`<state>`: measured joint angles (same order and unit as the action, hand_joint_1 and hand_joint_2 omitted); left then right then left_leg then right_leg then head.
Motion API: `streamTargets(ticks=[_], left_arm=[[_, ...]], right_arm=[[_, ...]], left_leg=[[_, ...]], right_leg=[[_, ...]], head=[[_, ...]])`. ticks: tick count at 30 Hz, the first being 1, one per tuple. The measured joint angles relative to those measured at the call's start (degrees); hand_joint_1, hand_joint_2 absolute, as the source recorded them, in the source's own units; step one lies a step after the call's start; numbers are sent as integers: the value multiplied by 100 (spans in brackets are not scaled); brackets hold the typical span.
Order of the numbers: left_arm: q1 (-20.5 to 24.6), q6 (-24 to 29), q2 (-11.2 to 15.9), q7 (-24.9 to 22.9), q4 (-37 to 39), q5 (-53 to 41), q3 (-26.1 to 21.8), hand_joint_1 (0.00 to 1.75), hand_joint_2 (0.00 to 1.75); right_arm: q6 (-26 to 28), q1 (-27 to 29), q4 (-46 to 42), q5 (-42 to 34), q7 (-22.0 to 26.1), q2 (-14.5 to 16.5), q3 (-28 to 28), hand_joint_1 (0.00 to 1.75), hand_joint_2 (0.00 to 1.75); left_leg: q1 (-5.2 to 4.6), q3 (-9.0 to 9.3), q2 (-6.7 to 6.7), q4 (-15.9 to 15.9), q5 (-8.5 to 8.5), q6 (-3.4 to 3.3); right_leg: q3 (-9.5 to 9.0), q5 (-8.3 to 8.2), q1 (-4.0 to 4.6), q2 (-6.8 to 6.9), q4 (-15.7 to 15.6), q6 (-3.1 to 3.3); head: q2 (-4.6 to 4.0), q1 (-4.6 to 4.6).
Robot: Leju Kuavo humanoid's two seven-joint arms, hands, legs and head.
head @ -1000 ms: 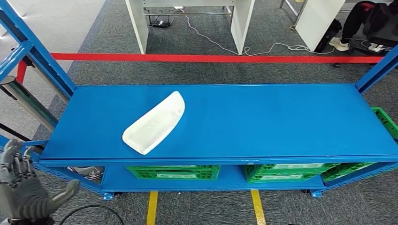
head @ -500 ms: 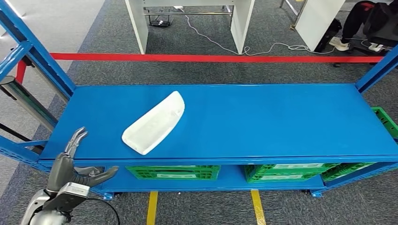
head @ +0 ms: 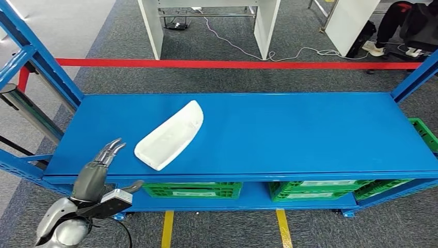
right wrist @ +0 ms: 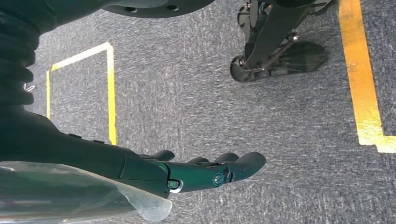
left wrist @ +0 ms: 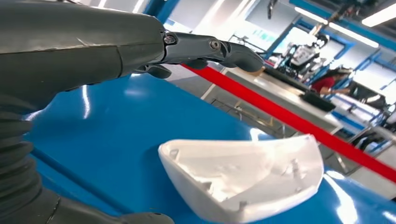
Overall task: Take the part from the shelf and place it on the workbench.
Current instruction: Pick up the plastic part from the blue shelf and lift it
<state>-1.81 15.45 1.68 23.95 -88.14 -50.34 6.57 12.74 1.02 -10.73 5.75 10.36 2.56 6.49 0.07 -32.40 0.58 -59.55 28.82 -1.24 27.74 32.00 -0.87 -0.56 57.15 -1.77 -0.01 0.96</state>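
Part (head: 169,136) lies loose near the shelf (head: 289,134) front edge; your open left robot hand (head: 98,173) beside it could nudge it off, right robot hand (right wrist: 187,172) hanging slack, holding nothing.

The part (head: 169,136) is a white, long plastic shell with one rounded end. It lies diagonally on the left half of the blue shelf (head: 289,134).

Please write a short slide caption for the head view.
Open left hand reaches toward the white part on the blue shelf.
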Motion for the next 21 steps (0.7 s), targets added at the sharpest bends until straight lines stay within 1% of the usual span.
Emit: streamTargets(ticks=[6,14,18,21], left_arm=[[211,-86,22,-351,189,-422,249,0,175],[253,-91,22,-498,219,-580,330,0,175],[474,-319,-2,-850,315,-803,769,0,175],[545,-445,-31,-965,321,-797,1014,0,175]], right_arm=[[-26,0,2,10,-14,-7,0,0,175],[-26,-1,2,13,-29,-7,0,0,175],[-25,-3,4,50,-60,-7,0,0,175],[-28,-3,4,82,-75,-7,0,0,175]], left_leg=[[-1,0,0,0,0,0],[-1,-1,0,-1,0,0],[-1,-1,0,0,0,0],[-1,-1,0,0,0,0]], right_leg=[[0,0,-1,-1,0,0],[1,0,-1,-1,0,0],[0,0,-1,-1,0,0],[1,0,-1,-1,0,0]], head=[[0,-1],[-1,-1],[0,-2],[0,-1]])
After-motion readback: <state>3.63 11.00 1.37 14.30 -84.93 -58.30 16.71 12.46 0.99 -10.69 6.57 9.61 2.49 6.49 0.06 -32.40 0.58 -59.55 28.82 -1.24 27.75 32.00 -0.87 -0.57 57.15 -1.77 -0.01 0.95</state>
